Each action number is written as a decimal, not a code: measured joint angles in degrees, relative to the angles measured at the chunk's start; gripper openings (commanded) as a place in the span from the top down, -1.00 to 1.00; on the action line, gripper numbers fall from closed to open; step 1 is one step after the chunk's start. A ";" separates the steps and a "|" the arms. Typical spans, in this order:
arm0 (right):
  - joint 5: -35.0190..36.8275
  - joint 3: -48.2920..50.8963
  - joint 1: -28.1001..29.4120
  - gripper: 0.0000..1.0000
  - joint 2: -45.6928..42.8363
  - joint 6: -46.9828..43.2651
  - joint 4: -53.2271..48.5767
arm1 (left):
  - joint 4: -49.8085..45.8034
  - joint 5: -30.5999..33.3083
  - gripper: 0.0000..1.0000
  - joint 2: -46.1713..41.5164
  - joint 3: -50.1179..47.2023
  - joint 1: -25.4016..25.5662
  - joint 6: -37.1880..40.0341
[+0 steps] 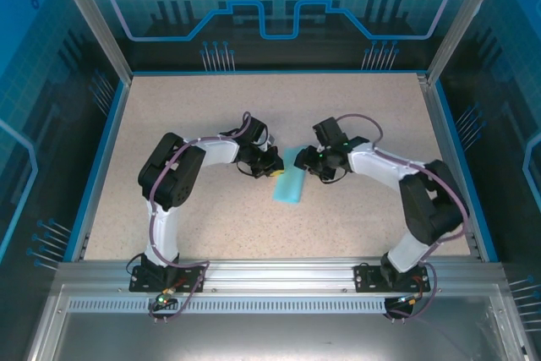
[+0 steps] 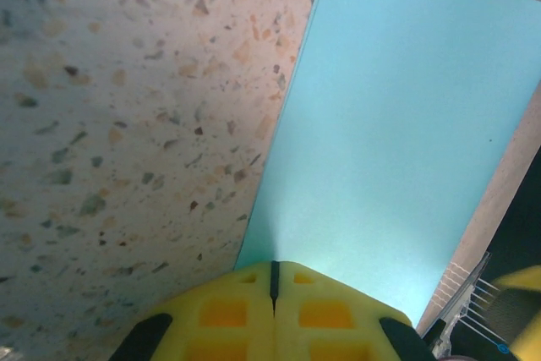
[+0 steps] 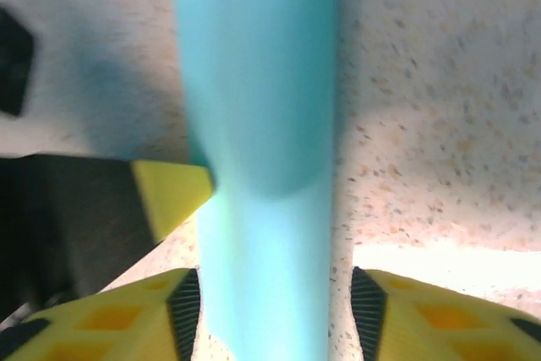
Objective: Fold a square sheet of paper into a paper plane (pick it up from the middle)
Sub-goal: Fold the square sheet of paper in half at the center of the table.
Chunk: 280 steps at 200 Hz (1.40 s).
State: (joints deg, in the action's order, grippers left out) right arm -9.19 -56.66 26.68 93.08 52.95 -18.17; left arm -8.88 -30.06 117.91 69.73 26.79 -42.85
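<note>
The folded square sheet of paper lies mid-table, passing between the right gripper's parted jaws, while the left gripper's jaws, pressed together, meet its edge.

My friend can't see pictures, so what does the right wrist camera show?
A light-blue sheet of paper runs up the middle, between the open yellow fingers of the right hand, over a speckled table. The tip of the left hand meets the paper's left edge.
</note>
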 measured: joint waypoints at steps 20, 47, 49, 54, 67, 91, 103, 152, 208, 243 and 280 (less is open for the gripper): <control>-5.11 1.51 -1.62 0.90 -0.83 0.02 5.86 | -0.07 0.00 1.00 0.02 0.07 0.00 0.57; -11.52 1.99 -1.31 1.00 2.67 0.63 12.41 | -0.31 0.00 1.00 0.13 0.24 0.00 0.98; -12.07 2.08 -1.31 1.00 3.13 1.01 12.98 | -0.33 0.00 1.00 0.13 0.24 0.00 0.98; -12.68 2.23 -1.31 1.00 3.89 1.05 13.81 | -0.33 0.00 1.00 0.13 0.26 0.00 1.01; -13.97 3.19 -1.33 1.00 5.97 1.42 15.93 | -0.35 0.00 1.00 0.13 0.26 0.00 1.03; -15.34 5.31 -1.38 1.00 7.89 1.49 17.42 | -0.44 0.00 1.00 0.15 0.31 0.00 1.03; -15.67 5.88 -1.51 1.00 8.11 1.46 17.77 | -0.46 0.00 1.00 0.17 0.33 0.00 1.05; -17.46 8.09 -2.05 1.00 8.09 1.42 20.70 | -1.18 0.02 1.00 0.33 0.81 0.00 1.25; -18.36 8.72 -2.67 1.00 7.54 -0.35 20.81 | -1.60 -0.02 1.00 0.68 1.33 0.00 1.29; -18.58 11.21 -3.32 1.00 7.78 -1.01 22.18 | -1.68 -0.02 1.00 0.72 1.38 0.00 1.44; -18.73 14.69 -3.61 1.00 7.93 -1.70 25.73 | -1.68 -0.04 1.00 0.76 1.38 0.00 1.44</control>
State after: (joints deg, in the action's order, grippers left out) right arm -27.92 -41.98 23.07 101.01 51.24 7.55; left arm -10.57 -30.11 118.67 71.11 26.79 -41.41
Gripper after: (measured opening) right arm 0.043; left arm 0.048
